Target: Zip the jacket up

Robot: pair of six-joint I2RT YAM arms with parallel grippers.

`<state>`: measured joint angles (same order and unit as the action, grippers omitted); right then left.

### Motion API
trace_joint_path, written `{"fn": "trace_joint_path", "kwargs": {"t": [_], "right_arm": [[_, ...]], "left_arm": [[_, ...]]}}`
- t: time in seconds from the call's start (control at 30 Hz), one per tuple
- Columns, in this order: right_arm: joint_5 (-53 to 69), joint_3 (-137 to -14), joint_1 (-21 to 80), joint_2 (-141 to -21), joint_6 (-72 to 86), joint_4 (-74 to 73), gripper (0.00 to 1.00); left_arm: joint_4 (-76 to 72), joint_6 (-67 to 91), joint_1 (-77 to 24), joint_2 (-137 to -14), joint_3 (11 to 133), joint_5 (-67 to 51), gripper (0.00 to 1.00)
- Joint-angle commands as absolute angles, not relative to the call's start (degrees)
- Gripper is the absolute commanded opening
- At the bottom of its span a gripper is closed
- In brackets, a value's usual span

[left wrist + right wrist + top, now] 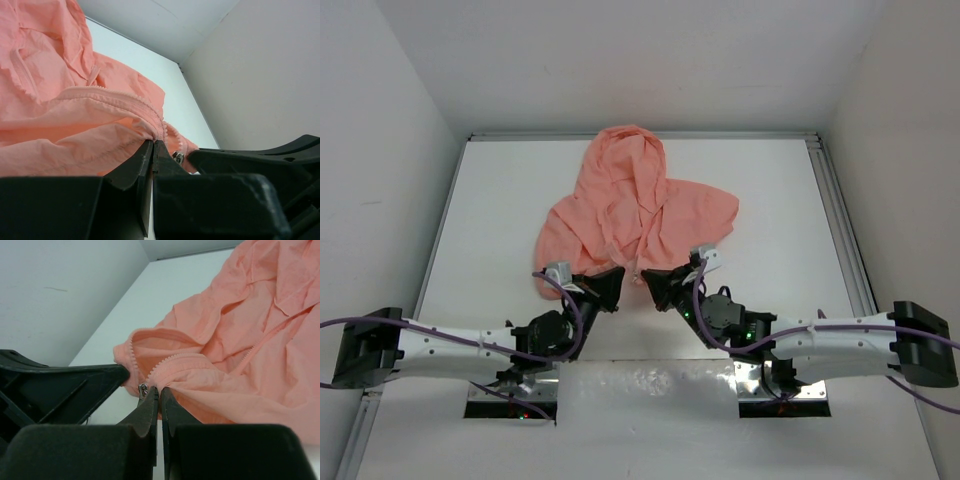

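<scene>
Tbl (pixel 500 200): jacket (pixel 640 210) hem in both end effectors (pixel 153 146) (pixel 160 391).

The top camera sits high above and behind the arm bases, which lie at 6 o'clock in its view, and looks down toward 12 o'clock over the whole desk (pixel 490 200), from far. The left wrist camera sits low behind the left end effector (pixel 153 146) and faces about 2 o'clock, very near the jacket (pixel 75 115). The right wrist camera, behind the right end effector (pixel 160 391), faces about 10 o'clock, equally near. Both wrist views share the zipper hem (pixel 172 358) and each other's end effector.
</scene>
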<state>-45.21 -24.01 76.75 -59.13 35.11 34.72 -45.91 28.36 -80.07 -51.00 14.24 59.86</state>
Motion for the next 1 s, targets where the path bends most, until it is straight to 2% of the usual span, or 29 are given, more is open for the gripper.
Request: {"fn": "trace_joint_path", "kwargs": {"t": [0.0, 0.4, 0.97], "right_arm": [[-47.20, -25.40, 77.17, -58.89, 36.56, 33.75, 0.00], [-46.50, -25.66, 77.17, -59.06, 35.07, 34.45, 0.00], [-45.18, -24.79, 77.17, -58.01, 35.77, 34.01, 0.00]], "left_arm": [[-50.44, 26.54, -80.77, -51.33, 13.89, 58.45, 0.00], [-52.29, 25.14, -80.77, -52.21, 13.71, 55.55, 0.00], [-50.89, 27.25, -80.77, -52.21, 14.06, 57.39, 0.00]]}}
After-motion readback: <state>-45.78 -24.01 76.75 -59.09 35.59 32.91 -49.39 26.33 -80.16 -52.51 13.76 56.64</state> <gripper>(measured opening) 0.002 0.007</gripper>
